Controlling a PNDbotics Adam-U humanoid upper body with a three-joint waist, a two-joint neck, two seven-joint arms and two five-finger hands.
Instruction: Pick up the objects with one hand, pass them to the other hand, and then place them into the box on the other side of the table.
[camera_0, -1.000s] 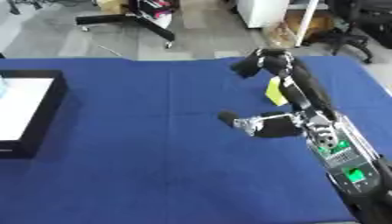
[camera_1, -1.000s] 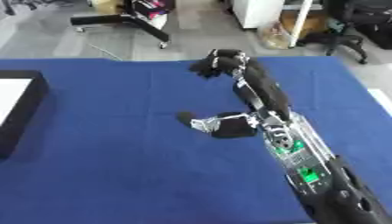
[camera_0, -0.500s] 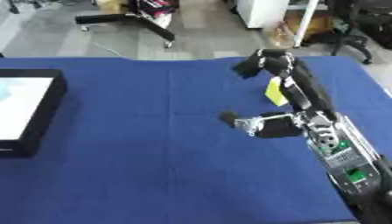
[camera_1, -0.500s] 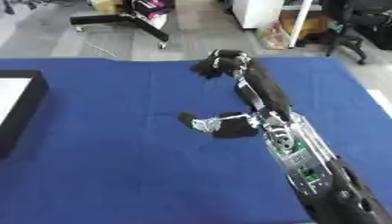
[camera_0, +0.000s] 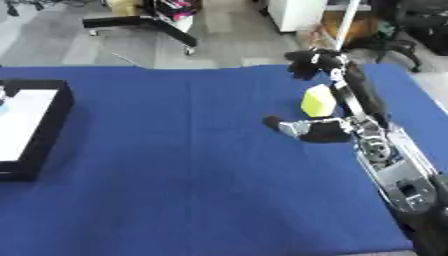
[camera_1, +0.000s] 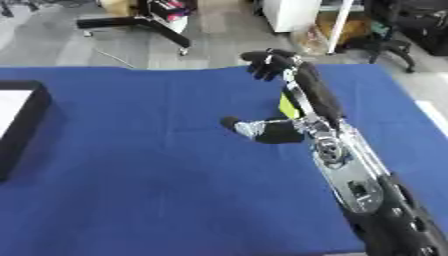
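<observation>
A yellow block (camera_0: 317, 100) lies on the blue table (camera_0: 175, 175), right of centre. My right arm reaches from the lower right across it to the table's far edge. My right hand (camera_0: 311, 61) hovers over the table, in front of the block, with its dark fingers curled and nothing in them. The palm is just right of the block and hides its right side. A dark stub with a silver end (camera_0: 302, 129) juts left from the hand; it is the thumb. The black box with a white inside (camera_0: 35, 130) stands at the left edge.
Something small and blue (camera_0: 3, 106) shows at the box's left side. Beyond the table's far edge are a grey floor, a black stand on wheels (camera_0: 149, 25) and chairs (camera_0: 411, 30) at the upper right.
</observation>
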